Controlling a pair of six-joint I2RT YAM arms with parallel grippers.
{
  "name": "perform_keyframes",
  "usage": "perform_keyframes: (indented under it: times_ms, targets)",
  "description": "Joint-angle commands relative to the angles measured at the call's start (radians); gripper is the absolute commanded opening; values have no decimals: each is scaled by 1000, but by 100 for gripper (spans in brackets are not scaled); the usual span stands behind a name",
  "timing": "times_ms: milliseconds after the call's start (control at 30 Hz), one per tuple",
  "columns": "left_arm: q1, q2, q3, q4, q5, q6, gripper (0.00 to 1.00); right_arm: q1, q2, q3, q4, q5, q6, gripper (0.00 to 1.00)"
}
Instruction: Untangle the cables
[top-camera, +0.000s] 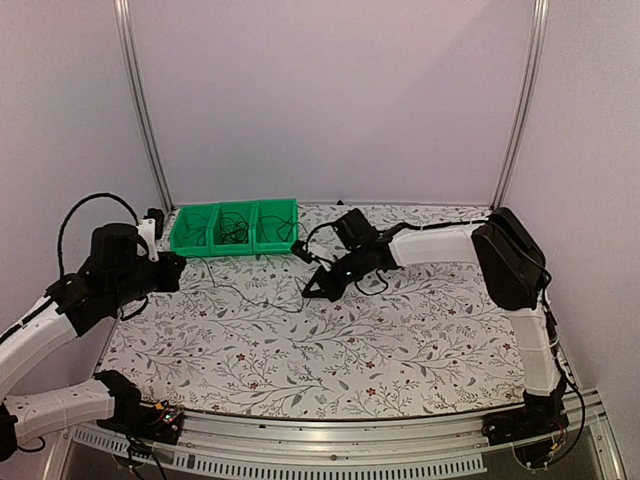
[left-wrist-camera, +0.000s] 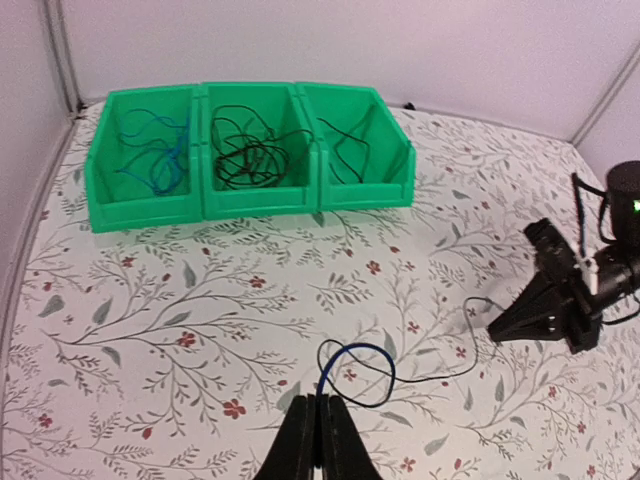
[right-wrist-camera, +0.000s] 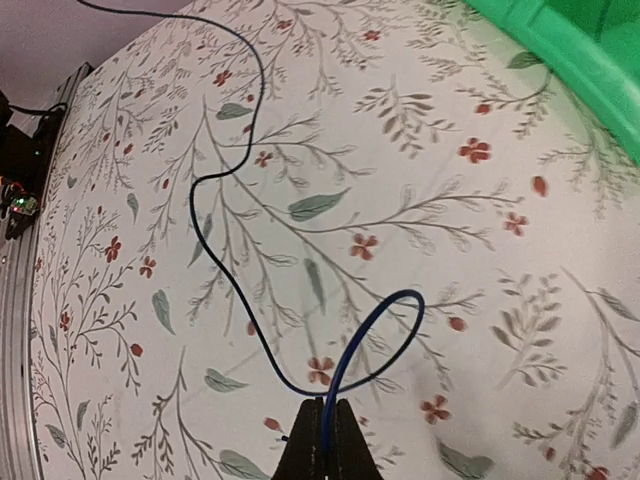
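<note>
A thin dark blue-black cable (top-camera: 245, 298) lies slack across the table between my two grippers. My left gripper (left-wrist-camera: 322, 402) is shut on one end of it, and the cable curls in a small loop (left-wrist-camera: 385, 372) just beyond the tips. My right gripper (right-wrist-camera: 326, 415) is shut on the other end, with a loop (right-wrist-camera: 405, 300) ahead of it and the rest trailing off up and to the left. In the top view the left gripper (top-camera: 180, 270) is at the left and the right gripper (top-camera: 310, 295) is near the middle. More thin cables (left-wrist-camera: 250, 160) lie in the green bin.
The green bin (top-camera: 192, 244) with three compartments stands at the back left. It holds a blue wire (left-wrist-camera: 150, 165), a black bundle and a single black wire (left-wrist-camera: 350, 150). Its edge shows in the right wrist view (right-wrist-camera: 580, 60). The right gripper (left-wrist-camera: 495, 332) moves low above the floral table.
</note>
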Motion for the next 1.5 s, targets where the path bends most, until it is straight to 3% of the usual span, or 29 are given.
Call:
perform_keyframes:
  times_ms: [0, 267, 433, 600, 733, 833, 1000, 1167, 1300, 1467]
  targets:
    - [100, -67, 23, -169, -252, -68, 0, -154, -172, -98, -25, 144, -92, 0]
    - [213, -43, 109, -151, -324, 1, 0, -294, -175, -208, 5, 399, -198, 0]
    - [312, 2, 240, -130, -369, 121, 0, -338, -144, -221, 25, 454, -227, 0]
    - [433, 70, 369, -89, -316, 185, 0, -385, -147, -227, 20, 464, -228, 0]
    - [468, 127, 434, -40, -294, 229, 0, -409, -150, -228, 21, 477, -224, 0]
    - [467, 163, 464, -4, -223, 196, 0, -412, -151, -214, 0, 422, -236, 0]
    - [465, 217, 412, 131, 108, 93, 0, -380, -173, -113, -89, 281, -267, 0]
    - [458, 264, 342, 209, 230, 11, 0, -324, -209, 29, -146, 234, -269, 0]
    - [454, 264, 284, 220, 241, -23, 24, -275, -227, 179, -177, 213, -261, 0]
    - [453, 227, 217, 210, 240, -49, 33, -213, -197, 375, -195, 211, -262, 0]
